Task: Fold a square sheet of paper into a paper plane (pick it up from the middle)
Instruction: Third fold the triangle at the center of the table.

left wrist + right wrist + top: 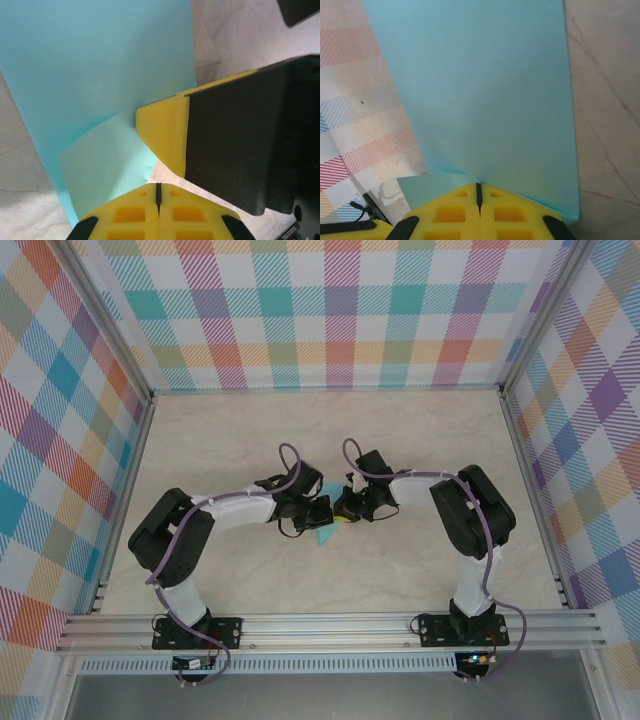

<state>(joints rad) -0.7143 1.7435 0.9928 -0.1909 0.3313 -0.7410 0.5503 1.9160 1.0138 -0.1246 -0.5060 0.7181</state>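
Turquoise sheet (485, 90) is held up off the table (420, 440), around mid-table, between the two wrists. From the overhead view only small parts of it poke out above and below where the grippers meet. Both arms are elbowed outward and folded in, tips almost nose to nose.

Right gripper (479, 192): yellow jaws closed tight with no gap, pinching the sheet at its near edge. The paper fans up and away from the tips. The plaid wall (355, 100) is behind it on one side and marbled tabletop on the other. A small paler flap sticks out just beside the pinch point.

Left gripper (159, 192): jaws also fully closed, with only the seam line showing. The sheet's paler flap runs down to those tips and passes behind them. Can't tell whether it's actually nipped or just lying against them.

In the left wrist view the right gripper's yellow fingertip (162, 135) comes in from the side and sits against the paper. It is close above the left tips but not touching them.

Apart from that one flap, the visible paper is smooth but bent near the fingertips.
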